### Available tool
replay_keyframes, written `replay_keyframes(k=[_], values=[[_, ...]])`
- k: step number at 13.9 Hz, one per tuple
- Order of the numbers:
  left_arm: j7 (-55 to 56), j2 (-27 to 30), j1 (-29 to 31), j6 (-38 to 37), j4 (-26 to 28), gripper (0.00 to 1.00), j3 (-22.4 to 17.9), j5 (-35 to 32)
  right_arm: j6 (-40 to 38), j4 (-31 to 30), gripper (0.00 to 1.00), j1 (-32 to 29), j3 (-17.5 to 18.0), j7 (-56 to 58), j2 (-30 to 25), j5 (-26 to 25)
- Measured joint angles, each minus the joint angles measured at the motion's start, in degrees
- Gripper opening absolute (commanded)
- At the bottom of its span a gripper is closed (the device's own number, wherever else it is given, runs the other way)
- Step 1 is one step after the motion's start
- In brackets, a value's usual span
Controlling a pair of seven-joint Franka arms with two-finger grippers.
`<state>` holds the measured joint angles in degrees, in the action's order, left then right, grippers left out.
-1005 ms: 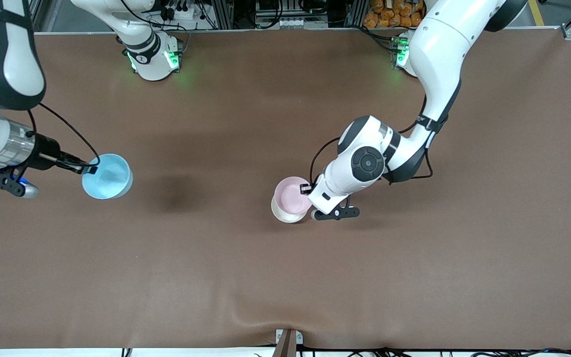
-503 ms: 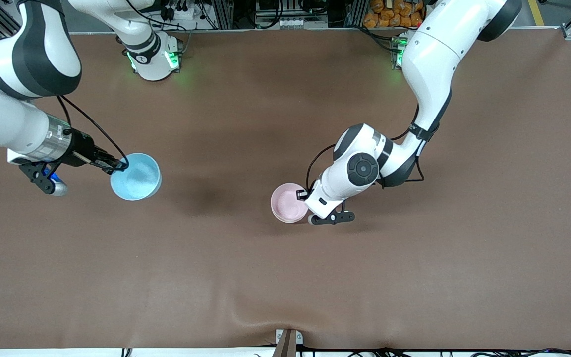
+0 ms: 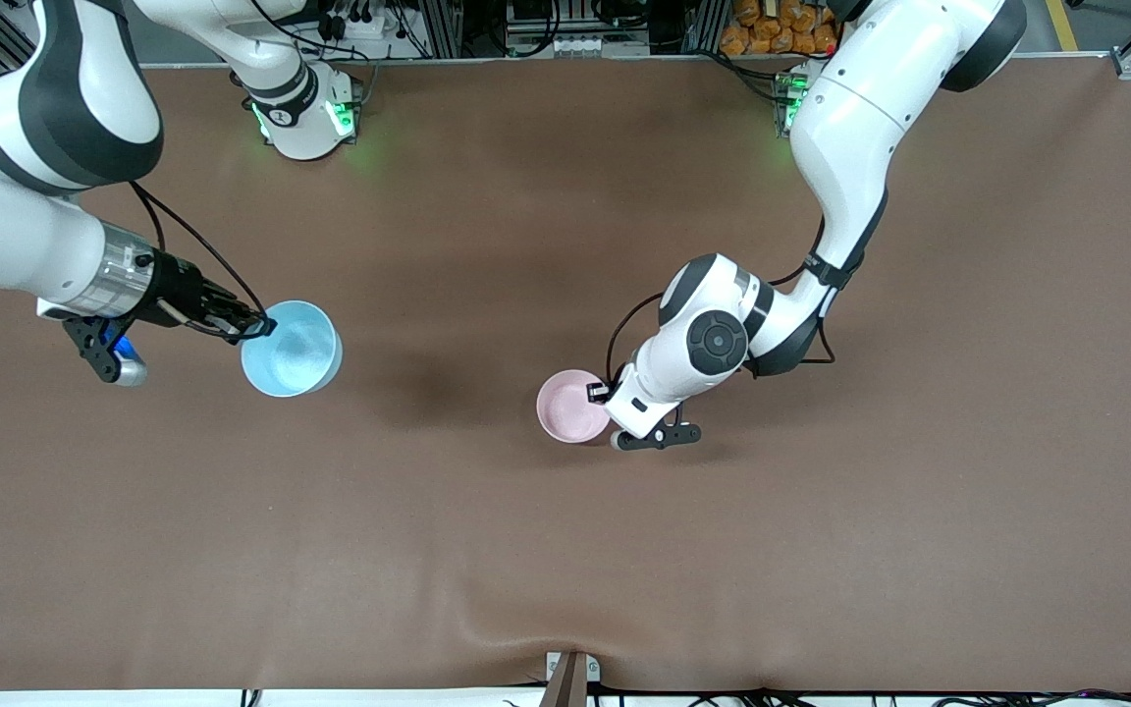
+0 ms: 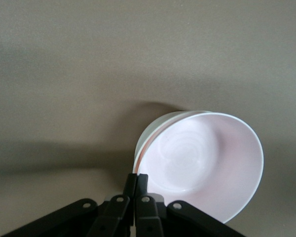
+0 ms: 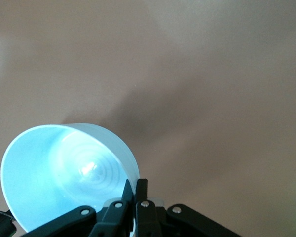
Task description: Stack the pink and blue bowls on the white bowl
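Pink bowl [image 3: 572,406] pinched in left tool [image 3: 601,391], blue bowl [image 3: 291,349] in right tool [image 3: 253,325]

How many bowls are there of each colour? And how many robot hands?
Pink bowl: 1, nested in the white one
White bowl: 1, only its rim shows under the pink
Blue bowl: 1, held up by the right gripper
Grippers: 2, the left gripper pinches the pink rim
Total: 3 bowls, 2 grippers

My left tool [image 3: 601,393] has lowered the pink bowl [image 3: 570,406] into the white bowl [image 4: 153,132], now hidden beneath it in the front view. My right tool [image 3: 259,327] has carried the blue bowl [image 3: 291,349], gripped by its rim, over the bench [image 3: 565,550] toward the stack.
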<state>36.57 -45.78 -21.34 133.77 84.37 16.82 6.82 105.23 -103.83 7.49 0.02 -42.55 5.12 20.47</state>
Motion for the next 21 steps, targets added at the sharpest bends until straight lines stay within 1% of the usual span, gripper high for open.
replay_keyframes(k=[3, 5, 8, 9, 11, 13, 15, 17, 19, 21], values=[[0.0, -0.3, 0.0, 0.6, -0.6, 1.0, 0.0, 0.0, 0.2, 0.1, 0.0, 1.4, 0.0, -2.1, 0.0, 0.0], [0.0, 0.0, 0.0, 0.7, -2.2, 1.0, 0.0, 0.0, 0.2, 0.6, 0.0, 2.2, 0.0, -3.1, 0.0, 0.1], [0.0, 2.4, 1.0, -0.3, -3.3, 1.0, -0.4, -0.4, 0.2, 1.0, 0.0, 5.1, 0.0, -4.4, 0.0, 0.1], [-0.3, 3.8, 1.7, -2.6, -3.4, 1.0, -0.7, -2.1, 0.3, 1.0, 0.0, 5.9, 0.0, -4.9, 0.0, 0.1], [-0.4, 7.4, 3.3, -8.4, -3.6, 1.0, -1.2, -9.4, 1.7, 1.1, 0.0, 8.0, 0.0, -7.5, 0.0, 0.2], [-1.0, 11.5, 5.5, -13.7, -3.7, 1.0, -1.6, -16.0, 4.9, 1.1, 0.0, 11.4, 0.0, -12.0, 0.3, 0.2], [-6.1, 14.8, 8.2, -16.0, -3.6, 1.0, -1.7, -20.2, 8.6, 1.0, 0.0, 15.0, 0.0, -15.8, 1.5, 0.2], [-12.8, 17.4, 10.4, -16.4, -3.6, 1.0, -2.3, -22.7, 12.4, 1.1, 0.0, 18.2, 0.0, -18.8, 4.0, 0.2], [-20.9, 20.0, 13.7, -18.2, -3.7, 1.0, -2.4, -23.4, 15.8, 1.6, 0.0, 20.9, 0.0, -21.1, 7.5, 0.2], [-29.6, 22.8, 17.0, -20.4, -3.7, 1.0, -2.4, -23.4, 17.0, 4.4, 0.0, 23.8, -0.1, -23.7, 12.0, -1.1]])
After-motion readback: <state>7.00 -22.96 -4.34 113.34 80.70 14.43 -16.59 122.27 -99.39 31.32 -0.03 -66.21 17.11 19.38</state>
